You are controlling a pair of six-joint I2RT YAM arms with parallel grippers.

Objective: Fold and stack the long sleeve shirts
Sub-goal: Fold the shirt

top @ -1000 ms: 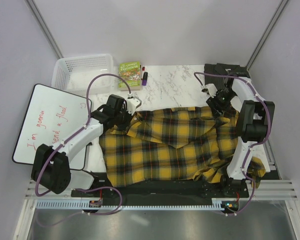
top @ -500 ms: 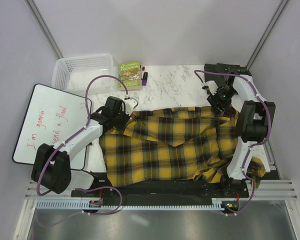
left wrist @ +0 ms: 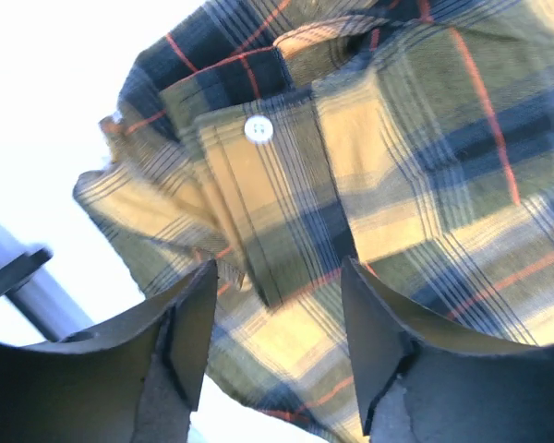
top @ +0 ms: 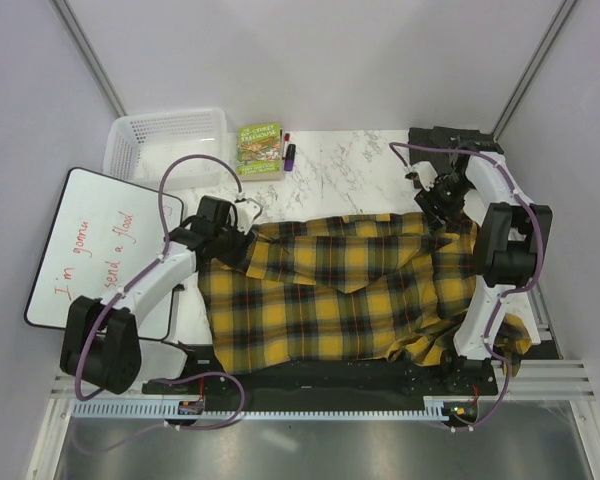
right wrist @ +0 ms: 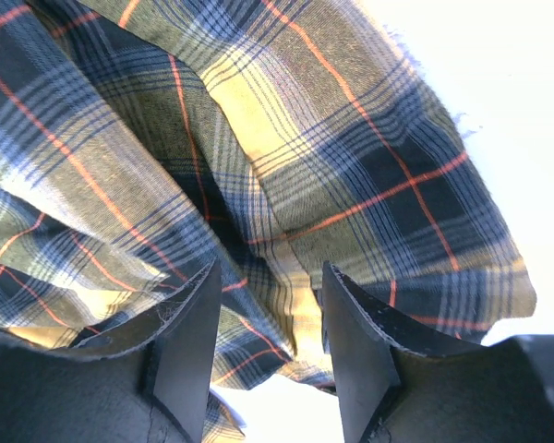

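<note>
Evidently little is finished: the plaid shirt is spread mid-table, partly folded along its 12 o'clock edge, with stacking still owed. The grey shirt is seen at 1 o'clock. The left gripper and right gripper are held parted and empty.

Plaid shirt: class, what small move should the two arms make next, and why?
The left end effector and right end effector stand open over the folded far edge of the plaid shirt, gripping nothing. Probably lift both straight up first; moving sideways this low could drag the fold.
</note>
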